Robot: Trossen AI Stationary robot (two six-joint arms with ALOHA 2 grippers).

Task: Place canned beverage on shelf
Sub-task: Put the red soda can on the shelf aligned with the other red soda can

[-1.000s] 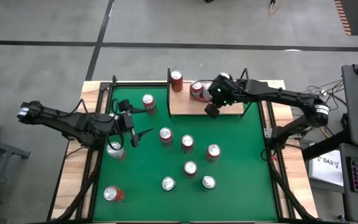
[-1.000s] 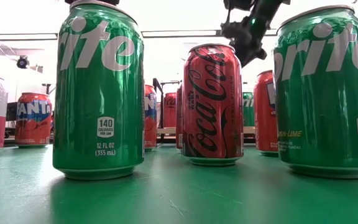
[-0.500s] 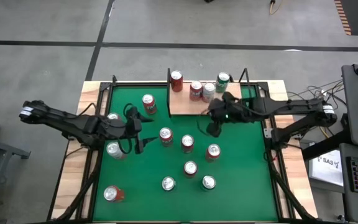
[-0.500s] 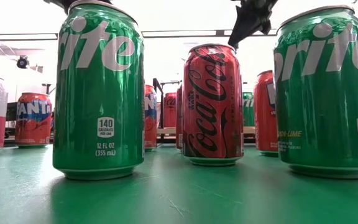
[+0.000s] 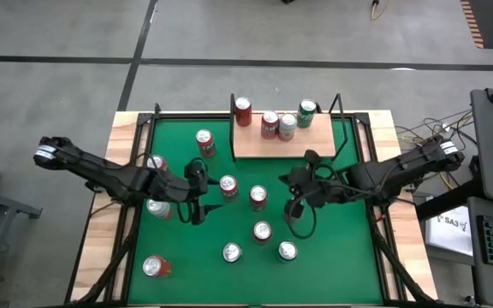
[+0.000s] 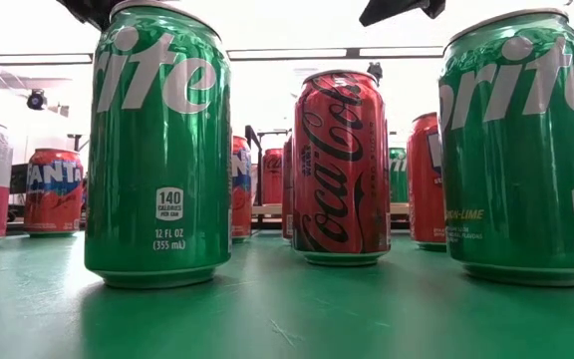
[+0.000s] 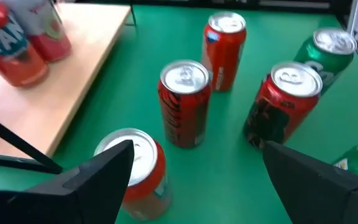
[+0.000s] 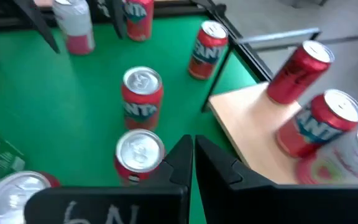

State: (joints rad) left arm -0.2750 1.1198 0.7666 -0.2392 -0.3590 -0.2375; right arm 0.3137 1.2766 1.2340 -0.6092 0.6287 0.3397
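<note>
- Shelf (image 5: 282, 141) at 12 o'clock on table (image 5: 332, 257); four cans standing on it.
- Left gripper (image 5: 197, 208) spread wide, holding nothing, just at 9 o'clock of red can (image 5: 228, 186).
- Right gripper (image 5: 295, 208) pinched closed, empty, hanging over centre felt.
- Step judged: reach for next can.
- Next: centre left jaws around red can, close, lift, carry toward 12 o'clock.
</note>
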